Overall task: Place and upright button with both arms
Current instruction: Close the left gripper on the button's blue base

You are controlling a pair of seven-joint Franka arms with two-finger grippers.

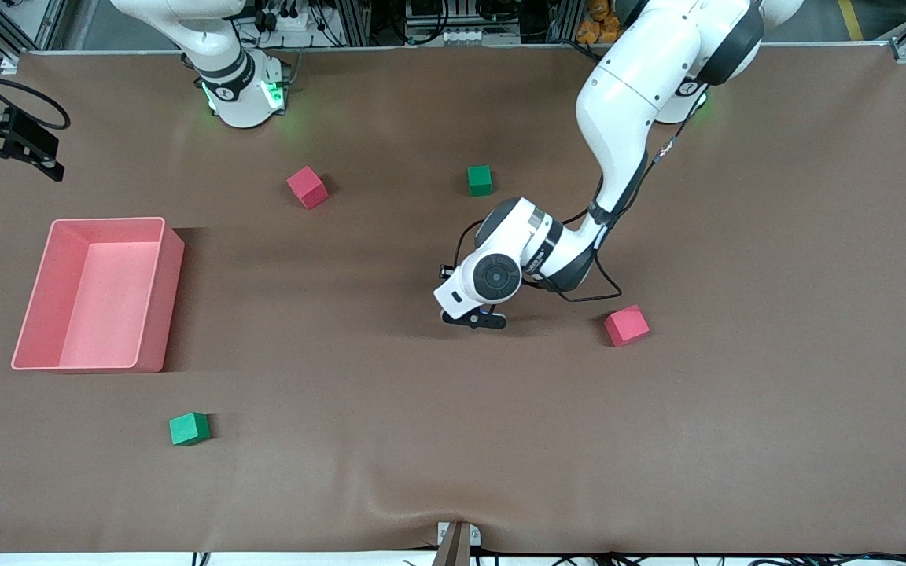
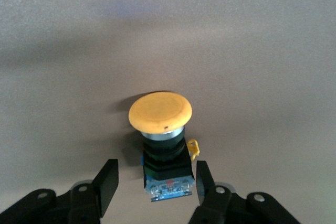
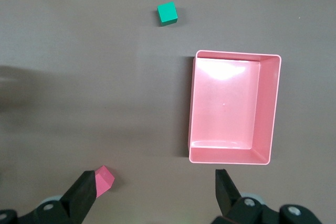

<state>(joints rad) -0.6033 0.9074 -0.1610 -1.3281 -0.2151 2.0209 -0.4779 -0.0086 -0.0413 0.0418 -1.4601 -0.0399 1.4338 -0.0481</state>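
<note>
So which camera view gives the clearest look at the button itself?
The left wrist view: the button fills the middle, orange cap and black body lying on the table between the left gripper's fingers, which are not yet touching it. In the front view the left arm's wrist hides it. The right wrist view shows only the pink bin and cubes.

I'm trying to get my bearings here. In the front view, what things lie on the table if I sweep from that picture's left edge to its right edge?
Pink bin → green cube → red cube → left gripper, low at the table → green cube → red cube. The button itself is hidden under that gripper in this view.
</note>
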